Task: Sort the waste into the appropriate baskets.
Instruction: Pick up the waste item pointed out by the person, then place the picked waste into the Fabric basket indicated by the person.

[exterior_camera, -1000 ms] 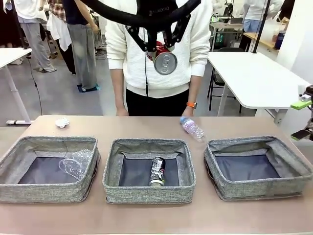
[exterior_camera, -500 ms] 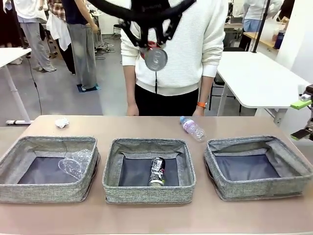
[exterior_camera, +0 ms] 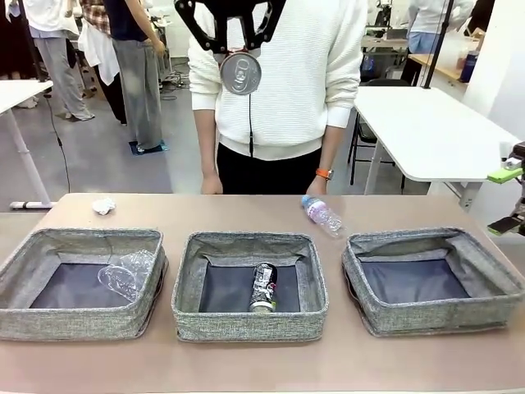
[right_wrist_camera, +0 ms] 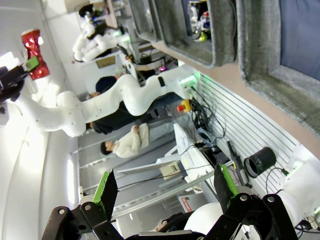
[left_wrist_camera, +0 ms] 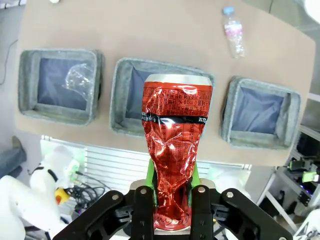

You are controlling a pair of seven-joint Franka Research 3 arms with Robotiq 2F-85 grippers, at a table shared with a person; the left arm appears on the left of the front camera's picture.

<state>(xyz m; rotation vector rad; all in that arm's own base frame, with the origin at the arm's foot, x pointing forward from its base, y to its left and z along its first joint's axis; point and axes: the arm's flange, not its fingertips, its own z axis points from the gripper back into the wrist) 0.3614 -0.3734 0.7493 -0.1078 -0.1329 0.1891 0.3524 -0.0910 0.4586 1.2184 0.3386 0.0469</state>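
At the far left of your table (exterior_camera: 246, 361), the paper ball (exterior_camera: 103, 205) lies on the bare top behind the left basket (exterior_camera: 78, 320). A clear plastic container (exterior_camera: 127, 273) lies on its side in that basket, against the right wall. Your left gripper (exterior_camera: 239, 51) hangs high over the table, in front of the person (exterior_camera: 279, 90) in a white sweater. It is clamped on the crumpled red can (left_wrist_camera: 175, 130), pinching it near one end. The middle basket (exterior_camera: 246, 324) holds the black-and-silver can (exterior_camera: 263, 287), lying on the dark floor. The bottle (exterior_camera: 321, 215) lies on the table just behind the gap between the middle and right baskets. The right basket (exterior_camera: 435, 316) shows its dark floor. Your right gripper (exterior_camera: 509, 199) sits at the far right edge with its fingers wide apart and nothing between them.
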